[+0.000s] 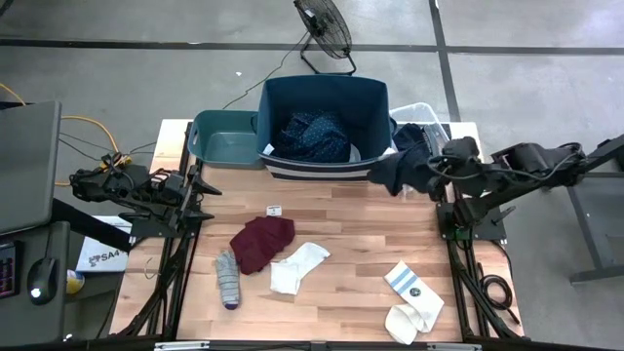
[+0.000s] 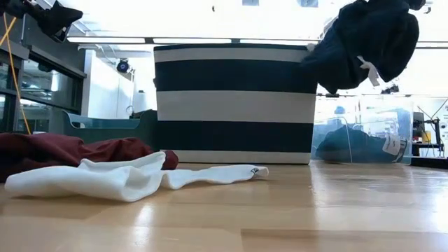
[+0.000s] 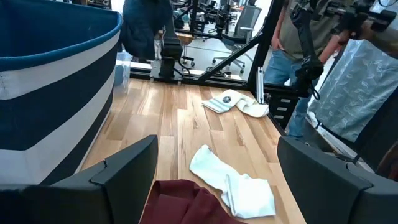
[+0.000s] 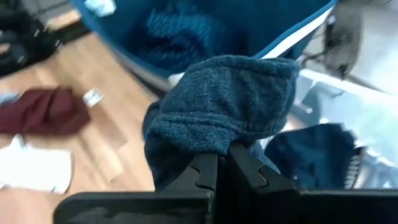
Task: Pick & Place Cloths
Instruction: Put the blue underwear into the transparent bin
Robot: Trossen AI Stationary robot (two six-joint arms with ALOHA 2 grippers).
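Dark cloth (image 1: 398,170) aloft — others (image 1: 261,241) tabled

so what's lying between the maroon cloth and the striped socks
One white sock, touching the maroon cloth; then bare wood up to the striped socks. High view.

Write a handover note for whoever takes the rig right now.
Right gripper: shut on dark cloth, held up near the striped bin's right corner, by the clear bin.
Left gripper: open, empty, waiting at the table's left side.
Done: dotted cloth in the striped bin; another dark cloth in the clear bin.
Left on the table: maroon cloth, white sock, grey sock, two white socks front right, small tag.
Teal bin looks empty.
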